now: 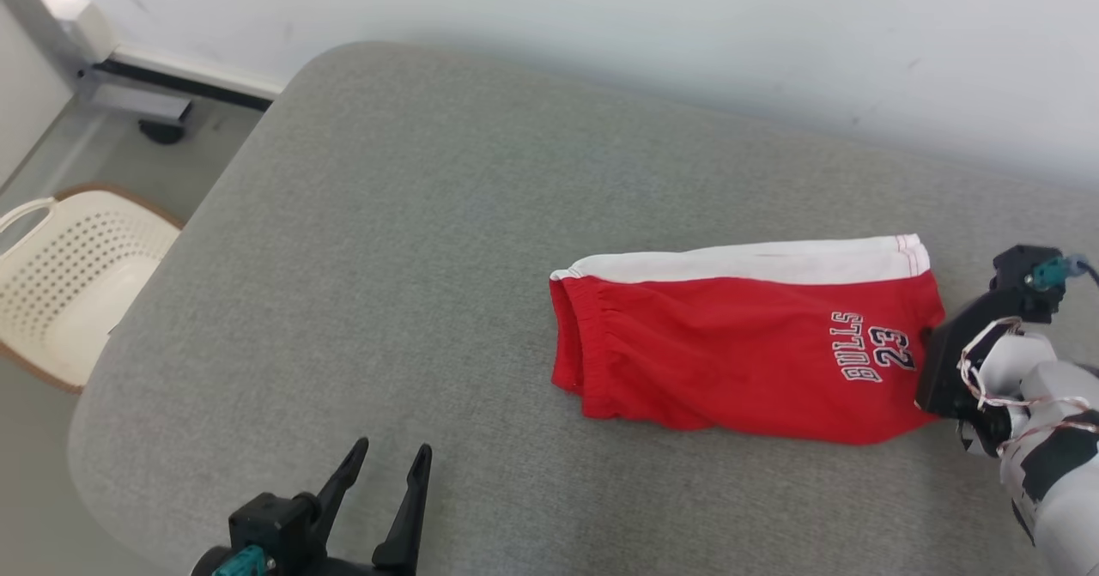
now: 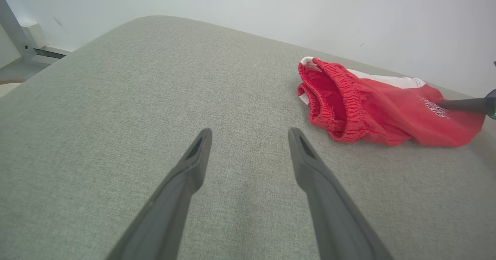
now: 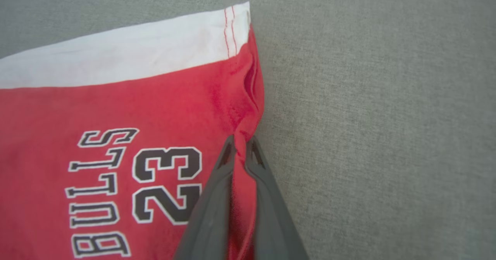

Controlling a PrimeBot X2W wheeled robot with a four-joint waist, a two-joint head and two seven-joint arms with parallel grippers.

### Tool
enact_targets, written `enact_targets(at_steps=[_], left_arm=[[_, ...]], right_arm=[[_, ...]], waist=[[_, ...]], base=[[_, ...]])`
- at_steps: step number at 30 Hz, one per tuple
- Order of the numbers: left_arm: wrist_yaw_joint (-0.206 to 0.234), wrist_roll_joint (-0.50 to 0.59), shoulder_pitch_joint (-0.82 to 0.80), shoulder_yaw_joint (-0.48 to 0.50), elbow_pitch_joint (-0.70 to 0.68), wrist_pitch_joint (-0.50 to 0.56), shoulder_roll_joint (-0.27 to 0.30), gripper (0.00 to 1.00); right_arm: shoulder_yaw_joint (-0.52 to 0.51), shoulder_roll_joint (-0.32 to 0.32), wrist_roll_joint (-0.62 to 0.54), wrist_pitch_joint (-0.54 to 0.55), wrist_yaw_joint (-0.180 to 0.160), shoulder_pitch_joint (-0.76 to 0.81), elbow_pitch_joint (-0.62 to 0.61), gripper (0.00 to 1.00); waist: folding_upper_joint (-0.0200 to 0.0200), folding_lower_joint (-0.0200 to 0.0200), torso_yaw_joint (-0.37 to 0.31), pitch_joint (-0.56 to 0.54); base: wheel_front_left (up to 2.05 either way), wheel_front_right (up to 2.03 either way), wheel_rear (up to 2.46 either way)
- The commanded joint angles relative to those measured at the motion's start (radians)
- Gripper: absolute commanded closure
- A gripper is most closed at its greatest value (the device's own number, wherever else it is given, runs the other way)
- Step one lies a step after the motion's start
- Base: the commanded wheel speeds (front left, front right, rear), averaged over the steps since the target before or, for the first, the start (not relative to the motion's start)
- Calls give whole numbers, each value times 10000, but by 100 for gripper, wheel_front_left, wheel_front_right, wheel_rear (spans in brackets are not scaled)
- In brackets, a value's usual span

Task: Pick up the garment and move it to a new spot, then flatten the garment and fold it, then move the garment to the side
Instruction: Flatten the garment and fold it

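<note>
Grey fabric-covered table [image 1: 386, 215] takes up most of the scene, with a cream perforated basket [image 1: 69, 275] off its left edge. Red shorts [image 1: 730, 353] with a white side band and a "BULLS 23" print lie on the right half, waistband pointing left, hem to the right. The right gripper [image 3: 241, 140] is pinched tight on the hem at that right edge, cloth bunching between its fingers. The left gripper [image 1: 392, 447] sits at the near edge, well left of the shorts, fingers spread wide over bare table.
</note>
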Motion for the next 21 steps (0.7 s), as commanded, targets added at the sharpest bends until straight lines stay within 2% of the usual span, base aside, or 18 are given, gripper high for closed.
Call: enact_targets(at_steps=[1, 10, 21], left_arm=[[56, -82, 261, 21, -49, 26, 45, 0], [232, -209, 698, -47, -215, 312, 202, 0], [373, -326, 896, -35, -390, 468, 324, 0]], right_arm=[[-18, 45, 94, -202, -26, 326, -98, 100], [-254, 113, 309, -942, -26, 1300, -136, 100], [-851, -359, 62, -1597, -26, 1736, 100, 100]], waist=[[-1, 0, -466, -414], [-1, 0, -1028, -997], [-1, 0, -1180, -1301]], base=[[0, 0, 0], [0, 0, 0], [0, 0, 0]])
